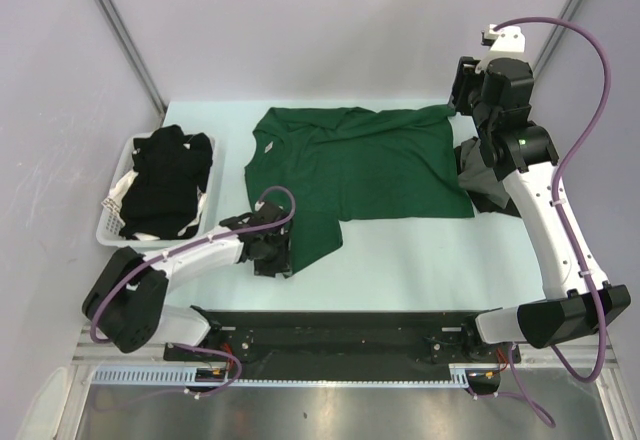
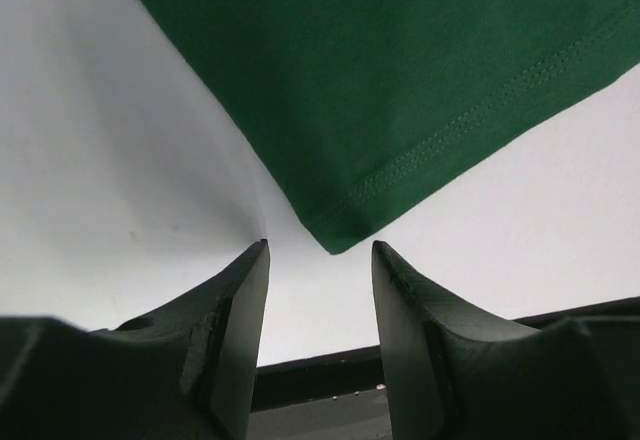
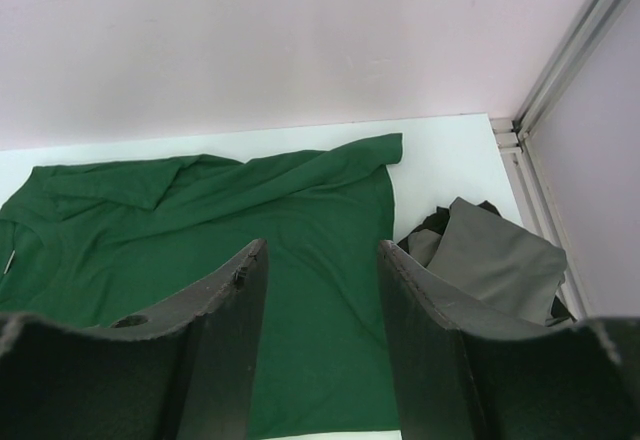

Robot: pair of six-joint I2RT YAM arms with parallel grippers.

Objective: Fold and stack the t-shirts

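Green t-shirt (image 1: 370, 165): largest item, spread flat on white table (image 1: 420, 260), centre to back. Neck to L, hem to R, near sleeve pointing toward arm bases. Some creasing along far edge.

Basket (image 1: 110, 225): white, slatted, at table's L edge. Holds heap of black t-shirts (image 1: 165, 175); cloth reaches up to the rim.

Grey t-shirt (image 3: 495, 255): crumpled, w/ darker cloth beneath, just beside the hem end of the green one at R. Partly hidden by R arm in top view.

Left gripper (image 2: 318, 245): low over table at near sleeve's corner. Fingers parted w/ clear gap, nothing between them. Sleeve corner lies just ahead of tips, not pinched.

Right gripper (image 3: 320, 245): raised near table's far R corner, facing across the hem end. Fingers parted, empty.
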